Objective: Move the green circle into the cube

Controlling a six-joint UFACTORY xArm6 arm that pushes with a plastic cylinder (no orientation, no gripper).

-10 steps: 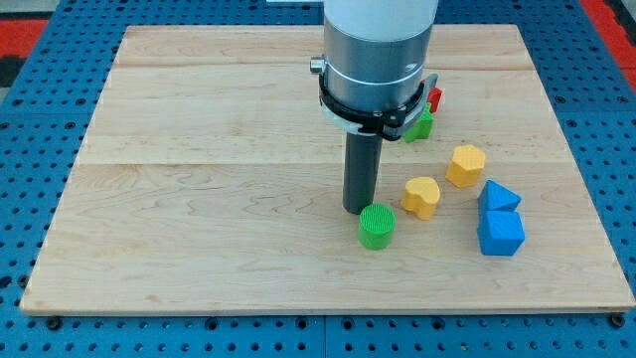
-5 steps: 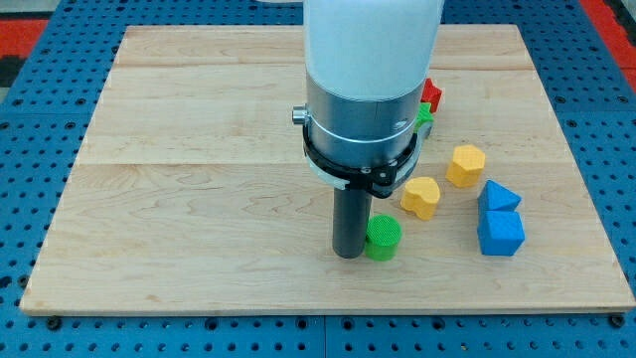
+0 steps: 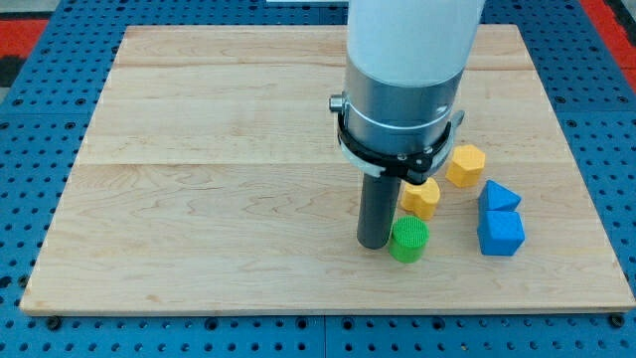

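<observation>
While you look on, my tip stands touching the green circle on its left side in the view.

You can see the green circle low on the wooden board, with the blue cube off to its right and apart from it. A blue triangle sits just above that cube; a yellow heart and yellow hexagon lie above the circle.

A lab bench: wooden board on blue perforated table.
</observation>
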